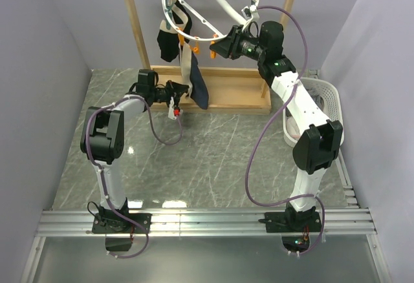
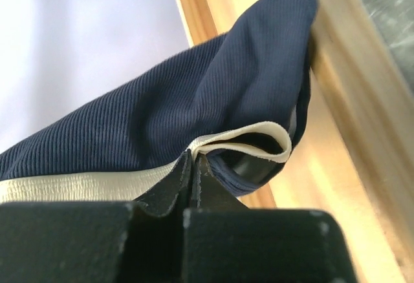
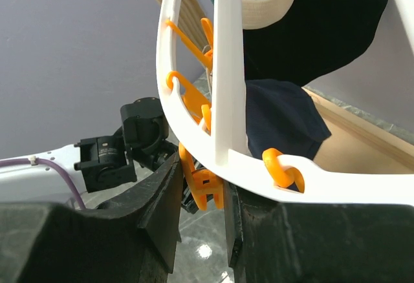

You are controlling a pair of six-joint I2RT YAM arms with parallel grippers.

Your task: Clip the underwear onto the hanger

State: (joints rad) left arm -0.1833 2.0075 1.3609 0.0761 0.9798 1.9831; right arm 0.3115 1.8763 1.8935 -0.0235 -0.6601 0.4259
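The white ring hanger [image 1: 194,13] hangs tilted from the wooden rack, with orange clips along its rim. The navy underwear [image 1: 199,89] hangs below it, its beige waistband running up toward the ring. My left gripper [image 1: 183,91] is shut on the waistband; in the left wrist view the fingers [image 2: 193,160] pinch the beige edge of the underwear [image 2: 194,95]. My right gripper [image 1: 217,47] is at the ring's lower rim. In the right wrist view its jaws [image 3: 202,167] close on an orange clip [image 3: 206,183] under the hanger [image 3: 194,125], with the underwear [image 3: 284,118] behind.
A smaller black garment [image 1: 169,42] hangs clipped on the ring's left side. The wooden rack frame [image 1: 136,31] and its base [image 1: 226,95] stand at the back. A white laundry basket [image 1: 323,95] sits at the right, beside the right arm.
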